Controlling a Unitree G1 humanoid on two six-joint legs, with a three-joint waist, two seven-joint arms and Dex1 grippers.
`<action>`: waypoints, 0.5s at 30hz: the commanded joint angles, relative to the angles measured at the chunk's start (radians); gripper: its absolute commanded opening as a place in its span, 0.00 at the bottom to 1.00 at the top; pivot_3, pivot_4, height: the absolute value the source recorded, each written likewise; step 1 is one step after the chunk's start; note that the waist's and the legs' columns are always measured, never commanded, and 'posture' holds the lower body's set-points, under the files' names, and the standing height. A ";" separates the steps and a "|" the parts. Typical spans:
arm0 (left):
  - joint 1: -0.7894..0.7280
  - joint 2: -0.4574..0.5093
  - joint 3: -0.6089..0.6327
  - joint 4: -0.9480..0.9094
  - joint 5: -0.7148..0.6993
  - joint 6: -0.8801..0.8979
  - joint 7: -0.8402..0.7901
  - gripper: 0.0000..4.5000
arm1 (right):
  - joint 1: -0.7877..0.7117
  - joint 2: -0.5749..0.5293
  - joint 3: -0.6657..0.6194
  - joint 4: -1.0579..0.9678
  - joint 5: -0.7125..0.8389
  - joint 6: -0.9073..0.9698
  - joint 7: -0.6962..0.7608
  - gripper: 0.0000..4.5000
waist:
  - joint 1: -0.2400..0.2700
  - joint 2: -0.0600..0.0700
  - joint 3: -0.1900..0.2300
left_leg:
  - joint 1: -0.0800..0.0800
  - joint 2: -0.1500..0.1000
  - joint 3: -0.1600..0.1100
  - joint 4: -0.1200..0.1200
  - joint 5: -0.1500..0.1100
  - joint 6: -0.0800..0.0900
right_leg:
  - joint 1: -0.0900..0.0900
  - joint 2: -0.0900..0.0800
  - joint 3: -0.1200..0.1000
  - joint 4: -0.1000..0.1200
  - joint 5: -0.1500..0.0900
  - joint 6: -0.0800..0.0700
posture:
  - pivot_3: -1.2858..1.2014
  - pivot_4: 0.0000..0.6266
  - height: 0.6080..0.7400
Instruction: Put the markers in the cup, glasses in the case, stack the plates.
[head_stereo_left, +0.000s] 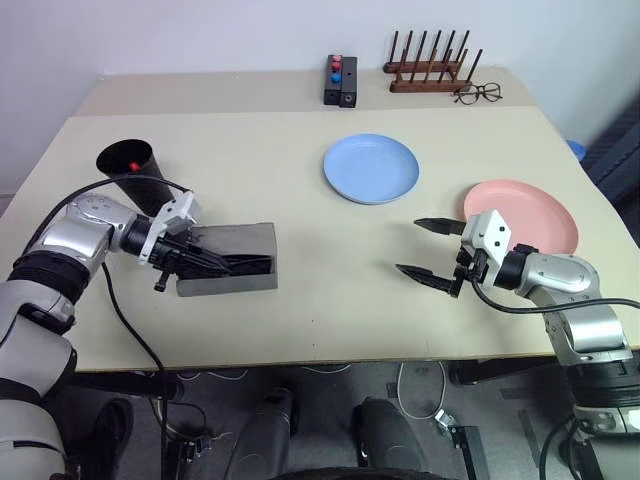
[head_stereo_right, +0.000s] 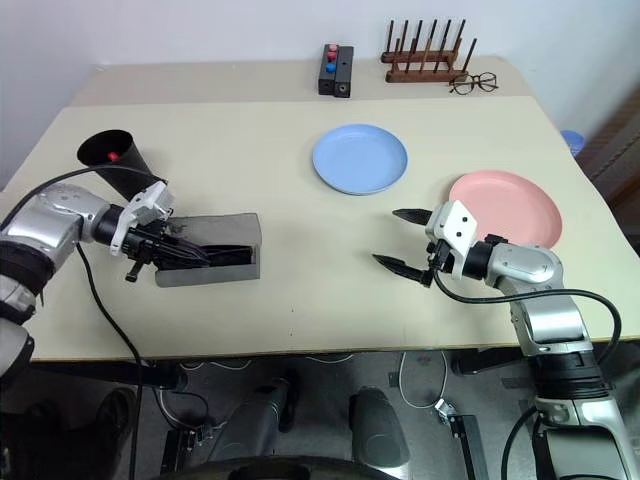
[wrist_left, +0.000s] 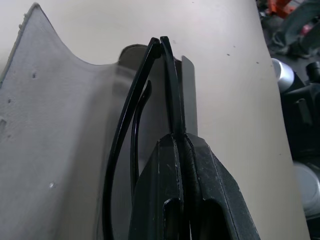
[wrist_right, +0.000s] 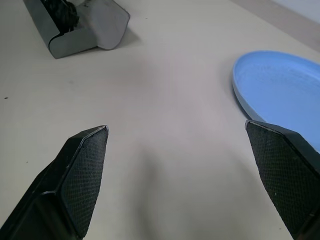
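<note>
Markers, glasses and plates are sitting at different stages of completion, judged from how things lie. Farthest left, the cup (head_stereo_left: 137, 176) is standing on the table (head_stereo_left: 300, 300) with a red-capped marker (head_stereo_left: 134, 165) showing inside its rim, so that step is reading as done. Just beside the cup, the left gripper (head_stereo_left: 195, 262) is reaching into the open grey case (head_stereo_left: 240, 262), its fingers (wrist_left: 200, 200) pinched tight on the folded black glasses (wrist_left: 150, 100); the frames are lying partly inside the case mouth against the lining, so insertion is in progress but the release and the flap closure are remaining. Toward the middle of the table, the light blue plate (head_stereo_left: 371, 168) is lying flat and alone. Further right, the right gripper (head_stereo_left: 425, 248) is hovering above bare table with its jaws spread wide and holding nothing. At the far right, the salmon pink plate (head_stereo_left: 530, 215) is resting well apart from the blue one, so stacking is not yet begun. Estimated progress: one step finished, one under way, one outstanding.
</note>
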 joint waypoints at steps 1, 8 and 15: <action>-0.029 0.018 -0.024 -0.015 -0.044 0.036 -0.004 0.15 | -0.002 -0.005 -0.015 -0.035 0.006 -0.002 -0.007 1.00 | 0.000 0.000 0.000 | 0.000 0.000 0.000 0.000 0.000 0.000 | 0.000 0.000 0.000 0.000 0.000 0.000 | 0.52 0.24 0.98; -0.038 0.027 -0.060 -0.010 -0.065 0.052 -0.004 0.88 | -0.008 -0.004 -0.014 -0.027 0.001 -0.006 -0.011 1.00 | 0.000 0.000 0.000 | 0.000 0.000 0.000 0.000 0.000 0.000 | 0.000 0.000 0.000 0.000 0.000 0.000 | 0.52 0.24 0.98; -0.041 0.034 -0.040 -0.023 -0.065 -0.012 -0.004 0.99 | -0.018 0.004 -0.005 -0.017 -0.003 -0.011 -0.012 1.00 | 0.000 0.000 0.000 | 0.000 0.000 0.000 0.000 0.000 0.000 | 0.000 0.000 0.000 0.000 0.000 0.000 | 0.52 0.24 0.98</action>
